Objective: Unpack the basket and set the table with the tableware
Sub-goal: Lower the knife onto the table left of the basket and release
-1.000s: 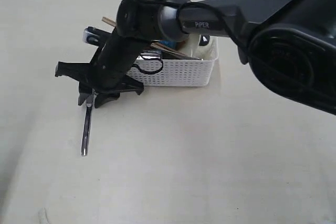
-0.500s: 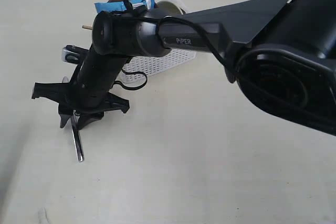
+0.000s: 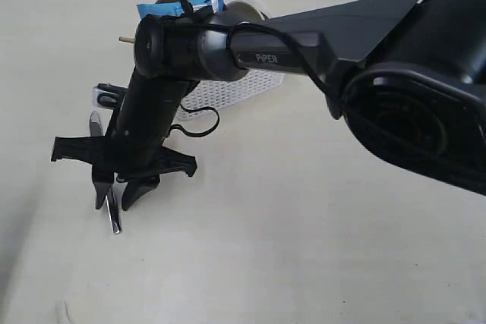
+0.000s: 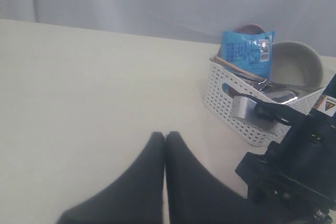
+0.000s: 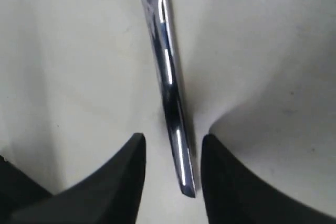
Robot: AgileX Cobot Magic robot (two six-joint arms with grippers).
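Observation:
A steel utensil, knife or fork I cannot tell, lies flat on the table. My right gripper is open and straddles its near end without touching it. In the right wrist view the shiny handle runs between the two dark fingers. The white basket stands behind the arm, holding a grey-white bowl, a steel cup, chopsticks and a brown plate. My left gripper is shut and empty, well above bare tabletop; the exterior view does not show it.
A blue snack packet stands upright in the basket's back. The right arm's dark links stretch across the upper right of the exterior view and hide part of the basket. A loose black cable hangs from the arm.
The right gripper has moved along the utensil to its near end, jaws still apart. The basket now shows farther back and left in the exterior view.

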